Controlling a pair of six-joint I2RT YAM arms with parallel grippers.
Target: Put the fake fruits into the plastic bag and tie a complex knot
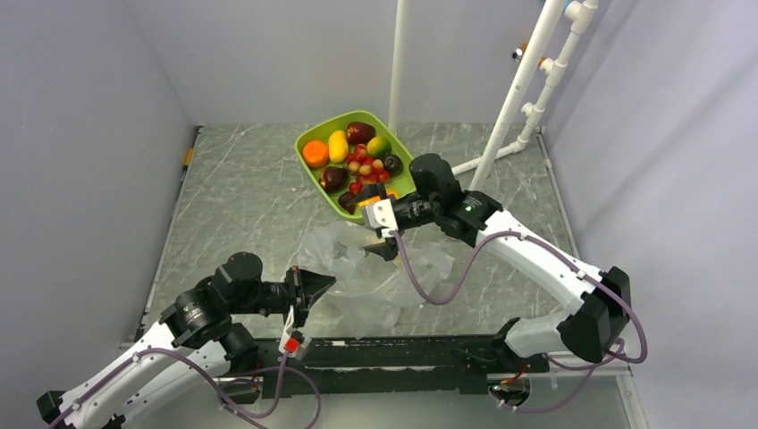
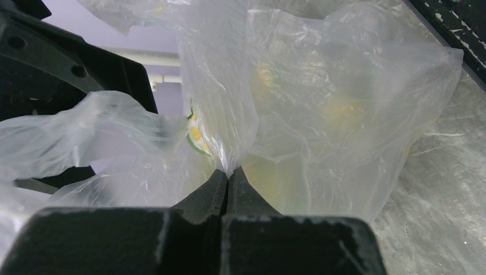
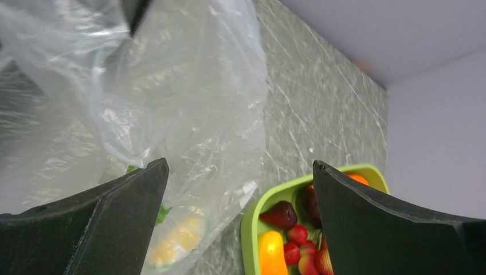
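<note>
The fake fruits (image 1: 357, 156) lie in the lime green tray (image 1: 308, 138): an orange (image 1: 315, 154), a yellow oblong (image 1: 337, 145), maroon ones, a green-yellow one and red berries (image 1: 366, 168). The clear plastic bag (image 1: 375, 273) lies crumpled in front of the tray. A yellowish fruit (image 3: 172, 240) shows through it. My left gripper (image 1: 329, 282) is shut on a fold of the bag (image 2: 229, 163) at its left edge. My right gripper (image 1: 386, 241) hovers open and empty over the bag's far edge, by the tray's near end. In the right wrist view, the right gripper (image 3: 239, 165) spans bag and tray (image 3: 252, 215). No knot shows.
White pipe posts (image 1: 518, 89) rise behind and to the right of the tray. Grey walls close in the marbled tabletop (image 1: 241, 197) on three sides. A black rail (image 1: 402, 344) runs along the near edge between the arm bases.
</note>
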